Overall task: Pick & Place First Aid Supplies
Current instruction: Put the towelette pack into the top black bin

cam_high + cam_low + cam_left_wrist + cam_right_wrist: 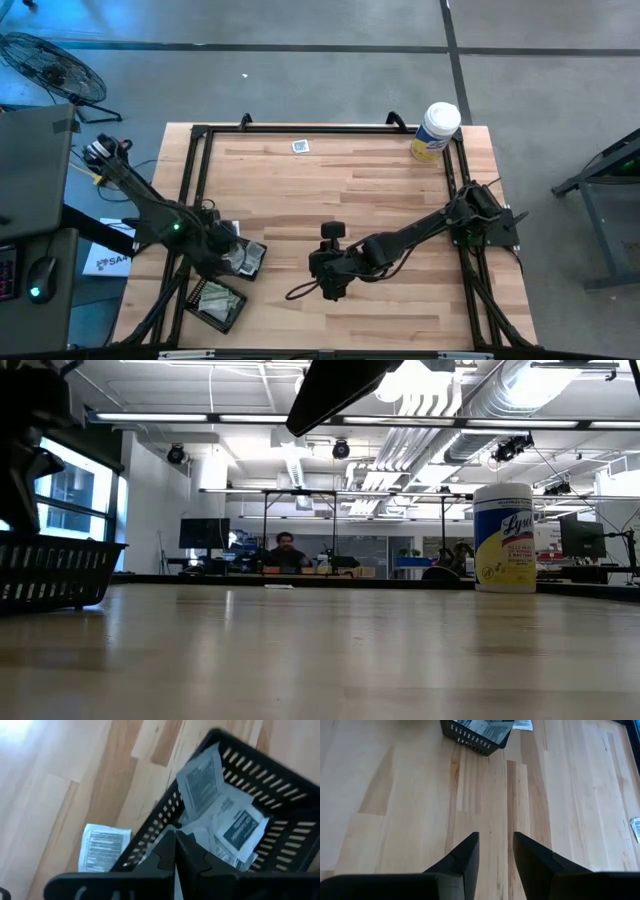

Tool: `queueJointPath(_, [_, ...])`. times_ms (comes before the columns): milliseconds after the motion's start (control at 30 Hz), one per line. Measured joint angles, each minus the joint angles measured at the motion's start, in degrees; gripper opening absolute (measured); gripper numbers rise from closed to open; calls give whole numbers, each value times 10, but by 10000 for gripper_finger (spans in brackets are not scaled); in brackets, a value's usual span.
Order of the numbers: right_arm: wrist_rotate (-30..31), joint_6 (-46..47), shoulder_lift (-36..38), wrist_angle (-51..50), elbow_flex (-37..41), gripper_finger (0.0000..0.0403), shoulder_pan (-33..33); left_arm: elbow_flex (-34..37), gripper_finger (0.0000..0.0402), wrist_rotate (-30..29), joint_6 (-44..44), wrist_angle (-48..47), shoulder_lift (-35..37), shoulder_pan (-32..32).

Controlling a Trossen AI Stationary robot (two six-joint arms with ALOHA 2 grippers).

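At about eight o'clock on the table (330, 190), the left gripper (176, 851) hung with fingers pressed together over a black mesh tray (272, 775) heaped with first aid packets (239, 826) (one packet (102, 847) lay just outside it). Near six o'clock, the right gripper (496, 851) hovered, fingers parted and empty, over bare wood.

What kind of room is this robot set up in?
Probably an open-plan lab or workshop office. The level view shows exposed ceiling ducts, desks with monitors and a person seated beyond the wooden table; from above, the floor is bare concrete.
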State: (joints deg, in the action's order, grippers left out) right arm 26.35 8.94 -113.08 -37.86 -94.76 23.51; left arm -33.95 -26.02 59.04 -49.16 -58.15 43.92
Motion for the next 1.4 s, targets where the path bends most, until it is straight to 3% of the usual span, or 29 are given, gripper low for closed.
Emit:
queueJointPath(367, [0,-4,0,8,0,113,-3,0,11,7,1,29,-44,0])
queueJointPath(467, [-4,-4,0,11,0,113,-7,0,44,10,-3,40,-44,0])
queueJointPath(667, [-4,-15,0,13,0,113,-19,-5,151,4,-36,35,-42,0])
queueJointPath(833, [-4,-14,0,41,0,113,-32,-37,211,-83,-123,61,-41,0])
queueJointPath(1033, [-27,-15,-1,65,0,113,-41,-39,220,-209,-187,70,-62,-1])
queueJointPath(1400, [-32,-15,-2,62,0,113,-41,-38,221,-199,-203,77,-185,0])
